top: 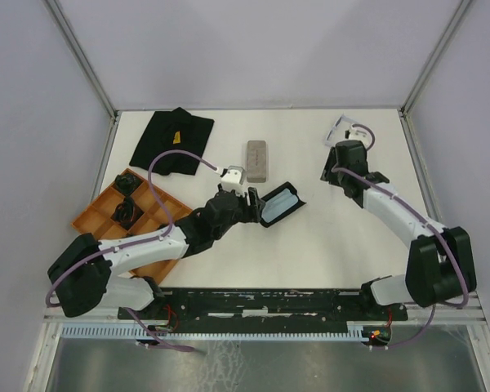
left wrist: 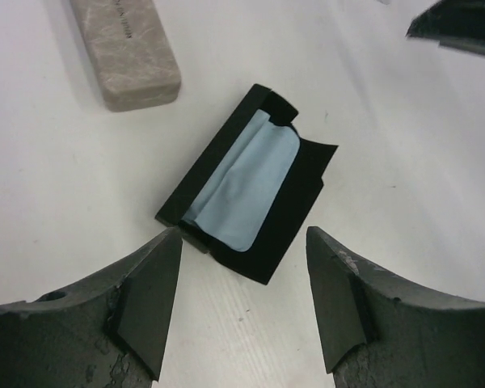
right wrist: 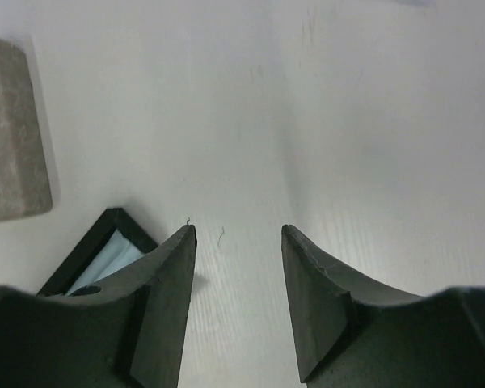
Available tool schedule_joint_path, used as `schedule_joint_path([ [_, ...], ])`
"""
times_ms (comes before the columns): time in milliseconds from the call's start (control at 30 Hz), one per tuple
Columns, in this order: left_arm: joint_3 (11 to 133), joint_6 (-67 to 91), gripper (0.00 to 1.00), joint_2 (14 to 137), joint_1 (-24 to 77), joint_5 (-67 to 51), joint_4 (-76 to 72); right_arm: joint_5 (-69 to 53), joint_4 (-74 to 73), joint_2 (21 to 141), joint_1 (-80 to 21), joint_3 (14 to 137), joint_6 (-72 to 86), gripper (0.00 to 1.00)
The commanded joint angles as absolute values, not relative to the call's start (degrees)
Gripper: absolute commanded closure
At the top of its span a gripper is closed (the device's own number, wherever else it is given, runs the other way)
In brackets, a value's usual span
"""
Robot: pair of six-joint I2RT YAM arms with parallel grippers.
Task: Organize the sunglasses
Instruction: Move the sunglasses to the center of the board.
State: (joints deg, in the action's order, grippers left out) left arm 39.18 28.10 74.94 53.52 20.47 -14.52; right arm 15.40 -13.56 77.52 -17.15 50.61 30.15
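An open black case point(top: 279, 204) lies mid-table with a light blue cloth point(left wrist: 246, 182) inside. My left gripper point(top: 251, 199) is open and empty, and its tips point(left wrist: 242, 242) stand just short of the case's near corner point(left wrist: 299, 202). My right gripper point(top: 327, 172) is open and empty above bare table point(right wrist: 238, 242), right of the case. Two dark things point(top: 126, 200) that look like folded black glasses sit in compartments of an orange tray point(top: 94, 219). I cannot make them out clearly. The pale-framed sunglasses lie at the back right.
A closed grey case point(top: 257, 160) lies behind the black case; it also shows in the left wrist view point(left wrist: 125, 48) and the right wrist view point(right wrist: 12, 137). A black cloth point(top: 171, 140) lies at the back left. Walls close in the table's left, right and far sides.
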Motion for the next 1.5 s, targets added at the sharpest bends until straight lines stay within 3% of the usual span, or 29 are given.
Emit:
schedule_joint_path([
  [0,36.8,26.5,0.3,71.6,53.2,25.3,-12.1,13.3,-11.4,85.4,-12.7,60.4,23.3,0.44],
  [233,35.6,26.3,0.3,69.0,53.0,23.9,-9.2,-0.8,-24.2,107.7,-4.9,85.5,4.4,0.37],
  [533,36.1,24.6,0.3,67.5,53.0,24.2,-6.6,-7.4,-33.6,124.8,-1.4,107.1,-9.0,0.33],
  [700,36.6,24.0,0.3,68.1,52.9,23.7,-6.1,-12.8,-40.8,131.7,-0.8,116.6,-15.5,0.34],
  [900,36.7,24.0,0.3,68.9,52.8,23.6,-5.9,-10.6,-44.7,136.7,-0.6,122.5,-18.9,0.36],
  [1133,37.4,23.8,0.3,70.0,52.7,23.5,-5.5,-10.7,-45.5,140.2,-0.7,127.1,-19.3,0.46],
  [1467,37.8,23.7,0.3,70.0,52.6,24.0,-5.0,-12.2,-39.3,137.1,-0.6,121.6,-12.6,0.77],
])
